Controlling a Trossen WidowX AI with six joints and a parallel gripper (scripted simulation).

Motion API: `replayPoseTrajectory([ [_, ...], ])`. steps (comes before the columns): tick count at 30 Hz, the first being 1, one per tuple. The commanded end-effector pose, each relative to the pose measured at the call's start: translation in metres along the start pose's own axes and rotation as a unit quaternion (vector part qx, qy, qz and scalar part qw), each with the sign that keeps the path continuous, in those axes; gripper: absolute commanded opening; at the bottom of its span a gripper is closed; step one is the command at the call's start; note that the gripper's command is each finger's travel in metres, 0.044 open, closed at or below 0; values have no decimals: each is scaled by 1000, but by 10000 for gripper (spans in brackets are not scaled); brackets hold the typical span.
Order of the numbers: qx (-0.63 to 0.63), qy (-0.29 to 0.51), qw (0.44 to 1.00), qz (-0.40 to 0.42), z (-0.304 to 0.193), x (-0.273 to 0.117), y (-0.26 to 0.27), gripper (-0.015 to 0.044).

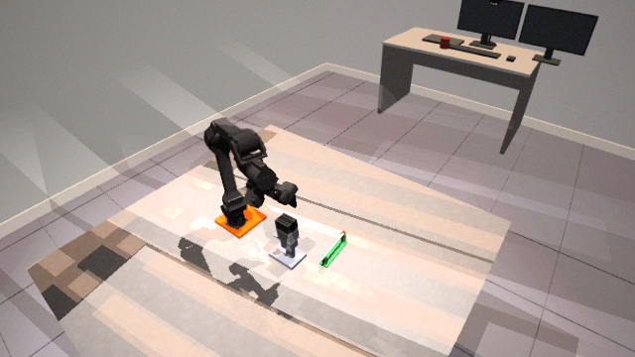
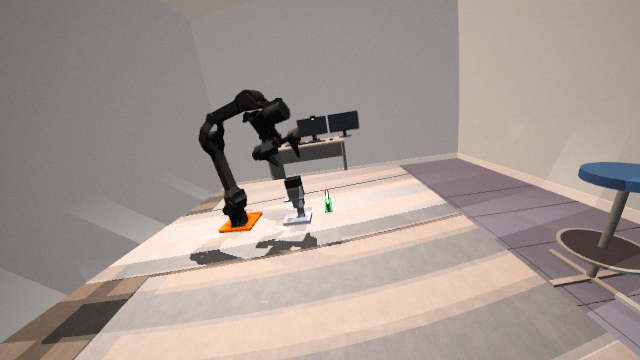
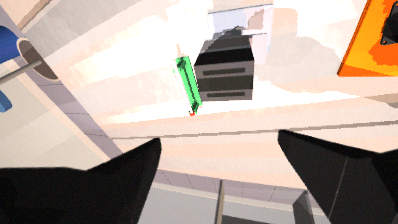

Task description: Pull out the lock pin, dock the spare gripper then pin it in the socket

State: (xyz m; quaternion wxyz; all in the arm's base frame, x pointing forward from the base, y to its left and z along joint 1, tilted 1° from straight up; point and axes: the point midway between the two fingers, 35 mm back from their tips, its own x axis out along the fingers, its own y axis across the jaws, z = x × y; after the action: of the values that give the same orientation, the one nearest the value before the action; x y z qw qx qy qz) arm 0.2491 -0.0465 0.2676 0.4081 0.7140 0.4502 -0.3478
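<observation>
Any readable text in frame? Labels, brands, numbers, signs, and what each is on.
None readable.
Arm: no lettering visible.
Spare gripper: slots on its end, no characters.
Monitors: dark screens, no text.
Keyboard: too small to tell if keys are marked.

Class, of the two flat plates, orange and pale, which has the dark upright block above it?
The pale plate, nearer the green rack; the orange one bears the arm's foot.
</observation>
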Motion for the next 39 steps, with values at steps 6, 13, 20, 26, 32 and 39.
replayPoseTrajectory([
  [6, -1, -4, 1000, -6, -43, 12, -20, 282],
  [13, 3, 7, 1000, 0, -93, 21, -59, 180],
  [20, -69, -7, 998, -6, -93, 24, -52, 180],
  [26, -359, -54, 931, -50, -89, 40, -20, 180],
  [32, -617, -73, 775, -117, -84, 64, 12, 180],
  [39, -778, -66, 596, -186, -79, 91, 40, 180],
])
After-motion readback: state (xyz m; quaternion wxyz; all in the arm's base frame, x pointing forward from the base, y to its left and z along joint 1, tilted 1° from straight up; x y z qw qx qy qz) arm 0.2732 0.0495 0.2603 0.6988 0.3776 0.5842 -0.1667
